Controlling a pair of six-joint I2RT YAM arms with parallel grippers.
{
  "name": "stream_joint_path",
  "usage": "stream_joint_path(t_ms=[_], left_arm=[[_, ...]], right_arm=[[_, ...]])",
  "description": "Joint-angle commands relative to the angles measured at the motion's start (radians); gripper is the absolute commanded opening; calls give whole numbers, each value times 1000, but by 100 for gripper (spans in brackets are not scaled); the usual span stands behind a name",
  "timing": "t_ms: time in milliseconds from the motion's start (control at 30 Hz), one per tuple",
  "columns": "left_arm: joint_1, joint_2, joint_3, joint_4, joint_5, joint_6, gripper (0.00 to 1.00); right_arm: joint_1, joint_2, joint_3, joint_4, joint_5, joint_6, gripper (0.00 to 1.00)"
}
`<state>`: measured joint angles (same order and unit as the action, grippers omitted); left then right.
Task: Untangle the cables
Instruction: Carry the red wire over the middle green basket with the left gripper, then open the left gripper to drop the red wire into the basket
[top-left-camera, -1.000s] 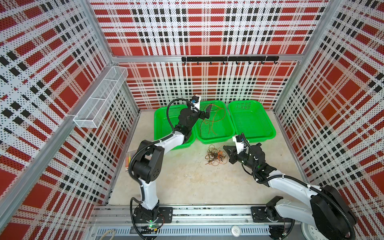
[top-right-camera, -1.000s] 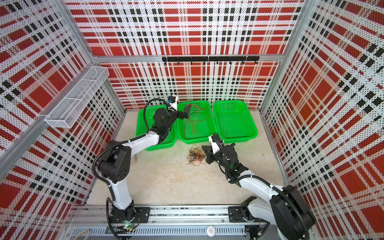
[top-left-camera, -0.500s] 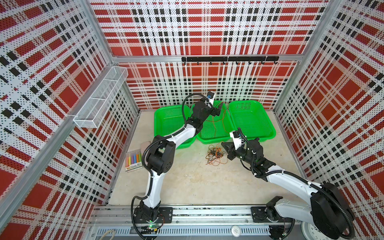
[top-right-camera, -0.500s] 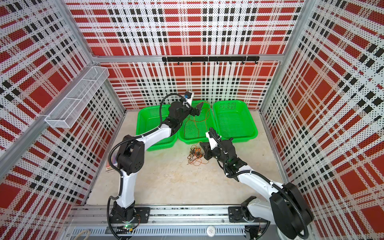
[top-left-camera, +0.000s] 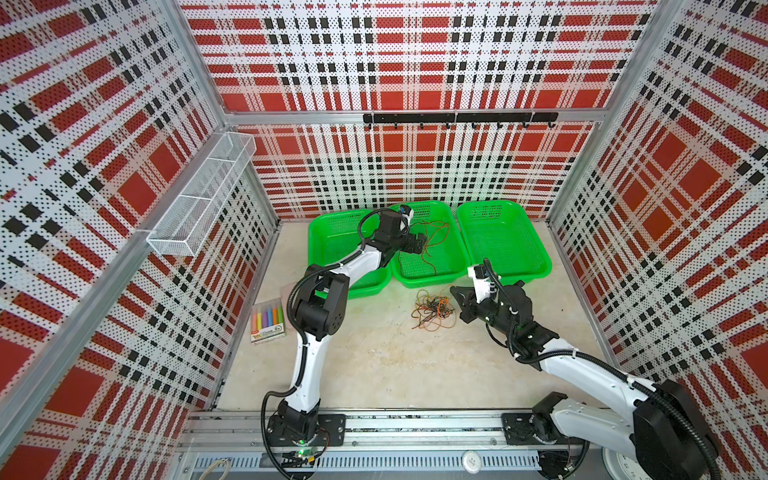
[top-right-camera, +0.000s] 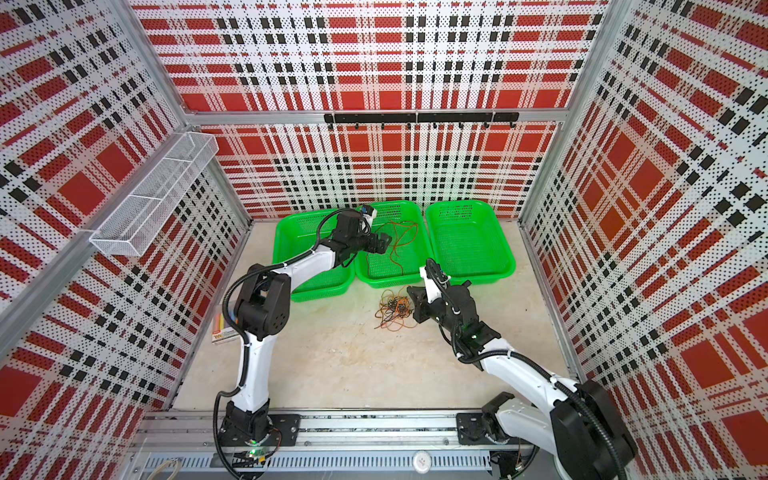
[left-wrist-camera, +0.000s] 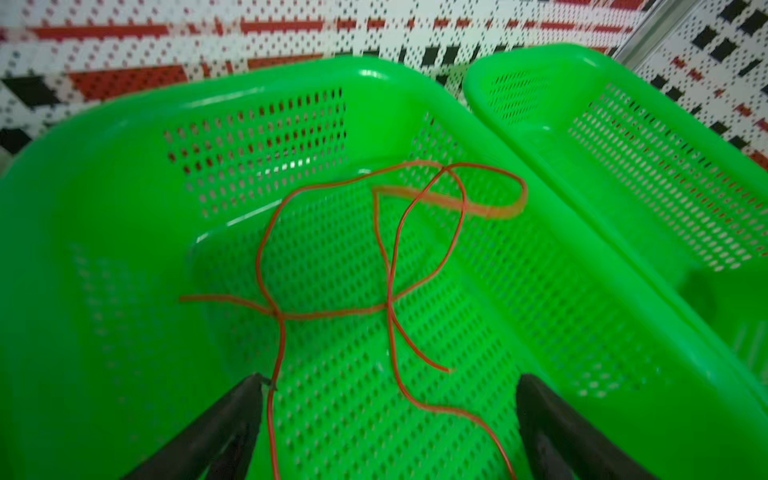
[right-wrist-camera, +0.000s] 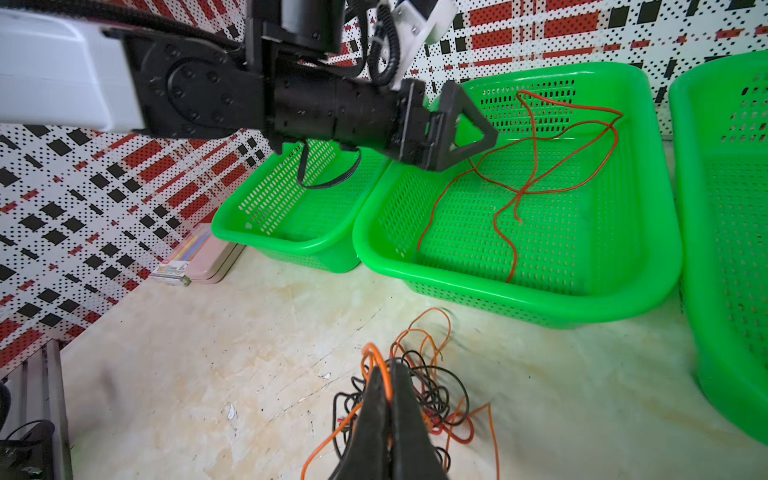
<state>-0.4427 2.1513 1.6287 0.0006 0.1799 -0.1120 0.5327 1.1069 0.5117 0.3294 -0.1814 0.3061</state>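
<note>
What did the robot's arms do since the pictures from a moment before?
The open left tool swung right over the middle basket, then pulled back, above the red cable. The right tool stayed shut on an orange cable at the pile, which hardly moved.

Bright, even light, soft shadows; top views bow at the edges, left wrist view blurred.

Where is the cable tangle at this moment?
In both top views the cable tangle lies on the table near its middle, just in front of the middle green basket, with the shut right gripper at its right edge.
</note>
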Motion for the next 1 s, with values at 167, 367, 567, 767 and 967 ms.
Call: stream_joint_path(t_ms=[167, 367, 567, 767, 967], left_arm=[[-74, -210, -81, 154, -142, 52, 93], [-81, -365, -305, 393, -140, 69, 99], [-104, -544, -602, 543, 90, 186, 67], [-197, -611, -831, 653, 115, 306, 63], [-243, -631, -993, 882, 154, 444, 42]], right_arm=[[-49, -17, 18, -46, 54, 56, 1], [-59, -31, 60, -69, 20, 31, 1], [-61, -44, 95, -88, -19, -18, 1], [-65, -43, 118, -103, -138, -151, 0], [-64, -36, 140, -153, -237, -263, 0]])
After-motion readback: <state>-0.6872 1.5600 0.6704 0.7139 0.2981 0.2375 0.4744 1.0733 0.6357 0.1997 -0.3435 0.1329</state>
